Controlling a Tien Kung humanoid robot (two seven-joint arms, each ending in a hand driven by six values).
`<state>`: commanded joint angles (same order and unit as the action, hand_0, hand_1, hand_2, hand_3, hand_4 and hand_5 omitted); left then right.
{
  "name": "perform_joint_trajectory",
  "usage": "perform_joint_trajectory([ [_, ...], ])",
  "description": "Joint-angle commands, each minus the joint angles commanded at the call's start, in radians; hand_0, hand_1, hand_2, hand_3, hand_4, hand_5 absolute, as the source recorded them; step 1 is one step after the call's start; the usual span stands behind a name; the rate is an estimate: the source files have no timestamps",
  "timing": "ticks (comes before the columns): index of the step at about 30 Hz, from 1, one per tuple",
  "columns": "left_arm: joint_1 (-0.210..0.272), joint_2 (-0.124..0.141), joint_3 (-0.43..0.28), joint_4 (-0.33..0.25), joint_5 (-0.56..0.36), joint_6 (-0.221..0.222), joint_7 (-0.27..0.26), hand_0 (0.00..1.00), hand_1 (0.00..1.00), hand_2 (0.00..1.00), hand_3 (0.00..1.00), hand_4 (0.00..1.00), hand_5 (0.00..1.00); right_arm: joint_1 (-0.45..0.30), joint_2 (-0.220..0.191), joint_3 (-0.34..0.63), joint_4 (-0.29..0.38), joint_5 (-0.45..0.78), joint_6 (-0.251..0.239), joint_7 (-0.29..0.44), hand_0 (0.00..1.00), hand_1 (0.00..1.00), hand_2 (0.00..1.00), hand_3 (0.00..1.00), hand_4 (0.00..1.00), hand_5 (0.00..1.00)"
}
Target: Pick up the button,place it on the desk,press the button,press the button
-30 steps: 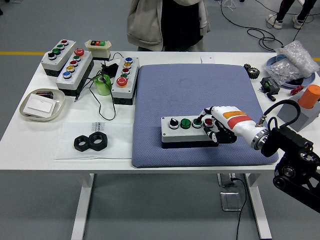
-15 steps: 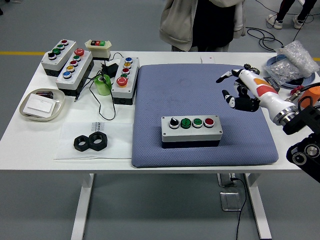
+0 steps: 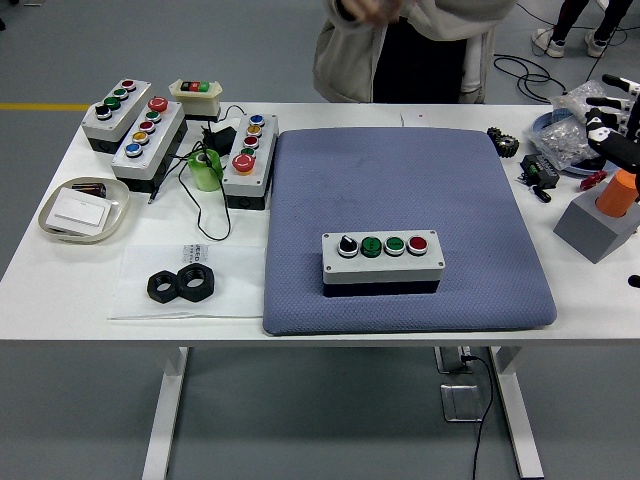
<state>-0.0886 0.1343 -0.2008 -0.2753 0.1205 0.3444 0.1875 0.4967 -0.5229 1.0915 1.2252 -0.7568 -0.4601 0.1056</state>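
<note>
A grey button box with a black knob, two green buttons and a red button lies on the blue-grey mat near its front edge. My right hand is at the far right edge of the picture, well away from the box, its fingers spread and holding nothing. My left arm is out of view.
Three more button boxes stand at the back left with a green tape roll and cables. A tray and two black nuts lie at the left. A grey block with an orange cylinder and a bag of parts sit at the right. A person stands behind the table.
My right hand has lifted off the red button of the box and drawn back up and to the right edge of the picture. The person has shifted to the right.
</note>
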Motion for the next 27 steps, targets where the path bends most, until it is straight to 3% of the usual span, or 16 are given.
perform_joint_trajectory([
  [5, 0.000, -0.002, -0.004, 0.001, 0.006, 0.001, 0.001, 0.773, 0.803, 0.887, 0.807, 0.568, 0.998, -0.018, -0.001, 0.035, -0.034, 0.202, 0.006, -0.007, 0.898, 0.813, 0.857, 0.837, 0.567, 0.336],
  [14, 0.003, -0.003, -0.007, 0.002, 0.008, 0.002, 0.002, 0.772, 0.803, 0.886, 0.808, 0.568, 0.998, -0.042, -0.002, 0.060, -0.038, 0.577, 0.012, -0.019, 0.905, 0.813, 0.855, 0.834, 0.568, 0.343],
  [15, 0.003, -0.003, -0.008, 0.002, 0.010, 0.002, 0.002, 0.773, 0.803, 0.886, 0.808, 0.567, 0.998, -0.044, -0.002, 0.062, -0.037, 0.607, 0.012, -0.020, 0.910, 0.813, 0.855, 0.836, 0.571, 0.387],
  [27, 0.006, -0.004, -0.019, 0.003, 0.026, 0.001, 0.009, 0.772, 0.804, 0.885, 0.808, 0.567, 0.998, -0.054, -0.007, 0.067, -0.037, 0.620, 0.017, -0.032, 0.913, 0.816, 0.855, 0.836, 0.567, 0.400],
])
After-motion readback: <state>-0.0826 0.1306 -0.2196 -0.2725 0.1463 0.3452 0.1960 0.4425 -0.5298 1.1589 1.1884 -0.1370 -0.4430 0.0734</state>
